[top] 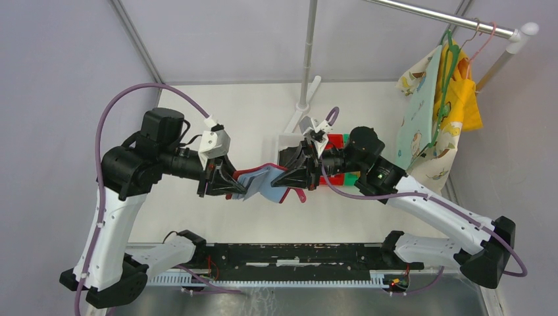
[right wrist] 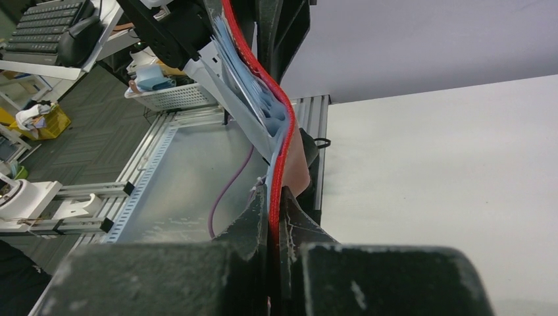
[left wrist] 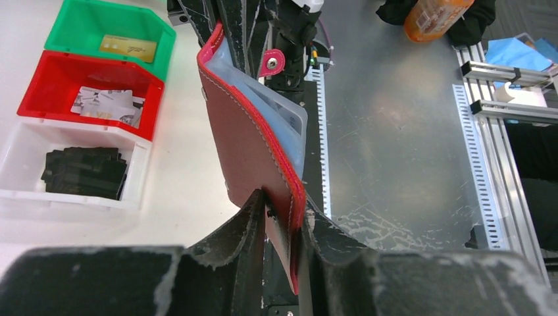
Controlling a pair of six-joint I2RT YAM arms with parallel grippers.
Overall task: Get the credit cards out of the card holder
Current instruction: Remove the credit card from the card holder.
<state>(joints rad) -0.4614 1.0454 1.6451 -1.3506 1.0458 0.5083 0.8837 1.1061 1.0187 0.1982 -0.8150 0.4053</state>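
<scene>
White table (top: 187, 214) below, left gripper (top: 227, 185) and right gripper (top: 290, 179) each clamp the opened card holder (top: 260, 184); golden card (left wrist: 128, 46) print illegible.

My card holder (top: 263, 184) hangs spread open, red outside, grey-blue pockets facing up, its ends pinched in my left gripper (left wrist: 281, 209) and right gripper (right wrist: 273, 197). Credit cards lie apart from it: a golden-tan card (left wrist: 128, 46) in the green bin (left wrist: 79, 20), silvery-grey cards (left wrist: 105, 105) in the red bin (left wrist: 49, 72), dark cards (left wrist: 84, 172) in the white bin (left wrist: 20, 151).

wallet (left wrist: 247, 141) pockets: contents can't tell | wallet top cut by frame in right wrist view | bins (top: 337, 140) in top view mostly hidden behind right gripper (top: 279, 178) | bottle (left wrist: 434, 16) cut by top edge | red-bin card (left wrist: 105, 102) print unreadable
</scene>
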